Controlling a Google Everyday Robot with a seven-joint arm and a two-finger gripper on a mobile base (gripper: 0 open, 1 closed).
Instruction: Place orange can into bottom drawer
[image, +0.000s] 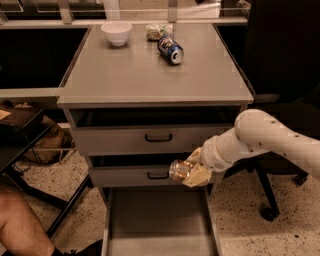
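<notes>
The matt plastic claw (189, 172), in front of the middle drawer (125, 176), grips the orange can (177, 170), shiny crinkled metal. Below it the bottom drawer (155, 220) looks smooth matt grey; well above, the worktop (150, 75) has a dull satin sheen.

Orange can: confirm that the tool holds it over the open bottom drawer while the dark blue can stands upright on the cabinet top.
One detail is wrong. The camera view shows the dark blue can lying on its side on the cabinet top, not standing upright. The rest is right: the tool holds the orange can over the open bottom drawer.
</notes>
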